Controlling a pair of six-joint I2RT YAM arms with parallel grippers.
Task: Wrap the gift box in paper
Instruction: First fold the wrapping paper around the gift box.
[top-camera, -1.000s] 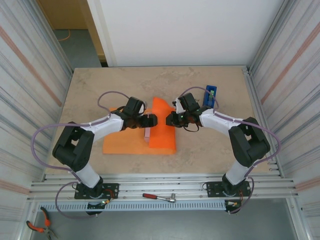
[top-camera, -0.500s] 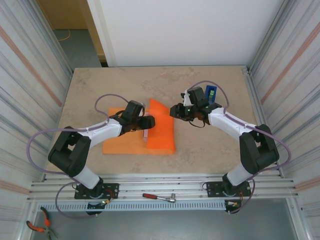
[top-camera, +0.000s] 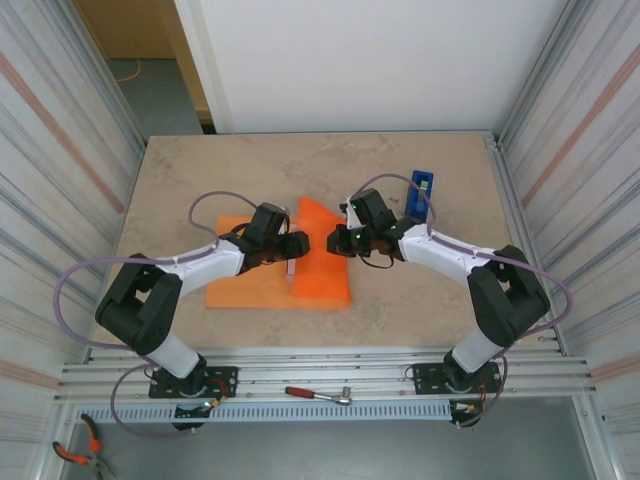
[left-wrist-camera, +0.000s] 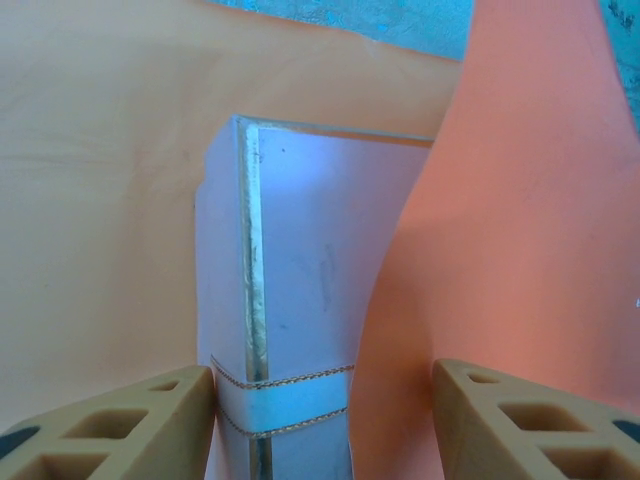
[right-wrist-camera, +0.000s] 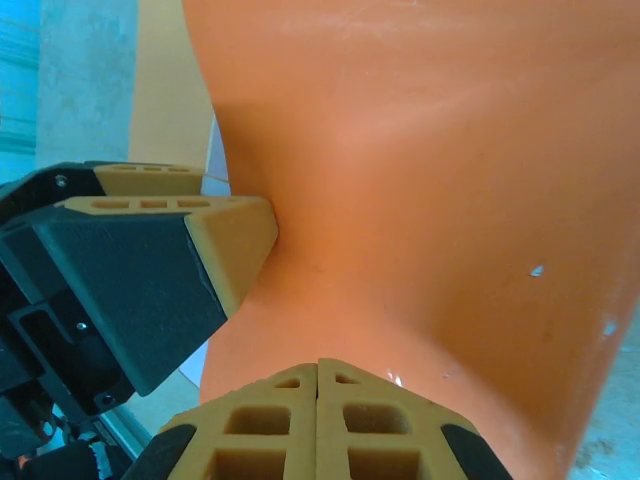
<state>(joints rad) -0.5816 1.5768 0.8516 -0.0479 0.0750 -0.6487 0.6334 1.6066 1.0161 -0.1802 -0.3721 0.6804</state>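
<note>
- Gift box (left-wrist-camera: 300, 300) on edge on the paper (left-wrist-camera: 530, 250), mid-table, right flap raised beside it.
- Left gripper (left-wrist-camera: 322, 390): jaws spread, straddling box and flap (contact unclear).
- Right gripper (right-wrist-camera: 318, 380): jaws pressed together at flap.
- Step: first fold, I judge; next, press flap over box.

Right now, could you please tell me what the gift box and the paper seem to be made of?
The paper seems to be a thin, matte orange sheet: it curves up in a soft flap and shows faint creases. The gift box looks like smooth pale card, probably cardboard, with a shiny metallic strip along one edge.
</note>
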